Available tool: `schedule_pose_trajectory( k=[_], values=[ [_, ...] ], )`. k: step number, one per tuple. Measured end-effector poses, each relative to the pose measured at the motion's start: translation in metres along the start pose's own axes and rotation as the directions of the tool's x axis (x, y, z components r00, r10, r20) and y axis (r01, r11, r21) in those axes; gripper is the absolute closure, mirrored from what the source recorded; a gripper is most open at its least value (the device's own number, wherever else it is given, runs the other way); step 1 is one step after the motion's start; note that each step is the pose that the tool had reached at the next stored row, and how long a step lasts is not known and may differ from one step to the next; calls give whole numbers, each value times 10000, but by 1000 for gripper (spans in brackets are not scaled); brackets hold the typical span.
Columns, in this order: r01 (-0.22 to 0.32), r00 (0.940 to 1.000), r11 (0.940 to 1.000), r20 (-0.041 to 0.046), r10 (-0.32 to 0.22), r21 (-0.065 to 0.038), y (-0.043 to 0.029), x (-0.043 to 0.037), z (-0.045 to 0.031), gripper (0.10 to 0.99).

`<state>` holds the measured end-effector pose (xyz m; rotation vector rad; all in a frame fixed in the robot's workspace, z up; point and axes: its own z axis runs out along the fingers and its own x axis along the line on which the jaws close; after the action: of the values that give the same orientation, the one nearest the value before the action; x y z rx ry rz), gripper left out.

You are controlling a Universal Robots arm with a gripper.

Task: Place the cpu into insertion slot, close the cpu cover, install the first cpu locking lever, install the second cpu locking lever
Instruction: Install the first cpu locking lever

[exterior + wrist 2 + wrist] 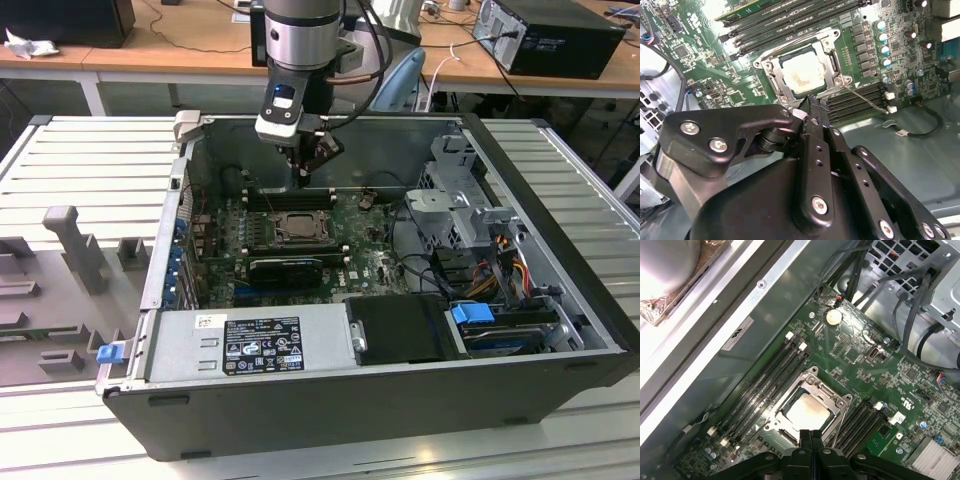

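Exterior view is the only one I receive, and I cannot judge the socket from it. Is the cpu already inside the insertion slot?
Observer: Yes. In both wrist views the cpu lies flat inside it, with its pale top facing up.
Operator: And the cpu cover, is it up or down?
Observer: Down. In the second wrist view the cpu cover lies as a silver frame around the chip, whose top shows through the square cut-out.
Operator: Where are the fingertips now?
Observer: In the first wrist view the gripper is shut, and its tips hang at the rim of the insertion slot, beside the cpu. I cannot tell whether they touch anything.
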<state>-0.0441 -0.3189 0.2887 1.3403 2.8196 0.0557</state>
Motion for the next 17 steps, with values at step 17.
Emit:
schedule_pose_trajectory(
  k=[17],
  values=[
    [1150,9934,9934,-47,-1150,-5,0,0,0,980]
  ],
)
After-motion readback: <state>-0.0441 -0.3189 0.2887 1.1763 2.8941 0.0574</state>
